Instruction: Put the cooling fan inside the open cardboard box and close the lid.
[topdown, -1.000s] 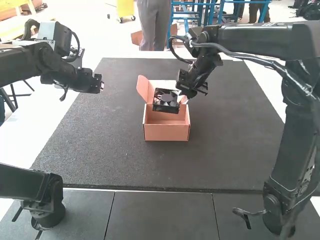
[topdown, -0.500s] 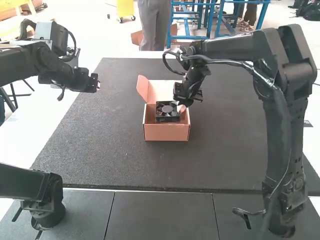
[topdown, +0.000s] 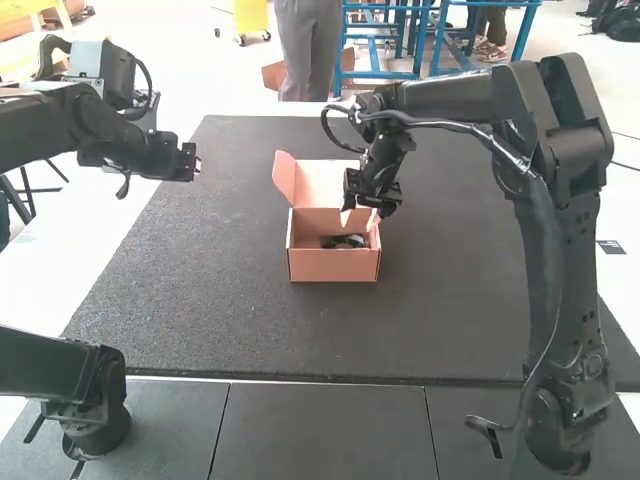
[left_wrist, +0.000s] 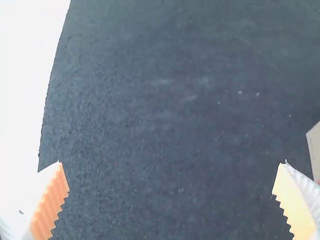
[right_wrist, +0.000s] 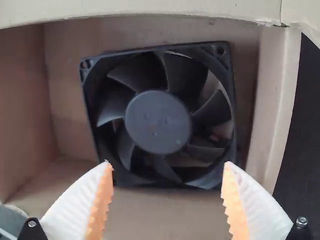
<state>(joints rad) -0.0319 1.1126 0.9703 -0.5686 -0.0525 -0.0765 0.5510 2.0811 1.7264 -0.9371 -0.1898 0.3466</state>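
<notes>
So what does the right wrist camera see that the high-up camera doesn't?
The right wrist view adds the cooling fan's curved blades and round hub, plus a closer view of the inner walls of the cardboard box, with the right gripper open above it. The high view adds the box's raised lid, the black mat and the left gripper off to the box's left. Both share the fan inside the box.
</notes>
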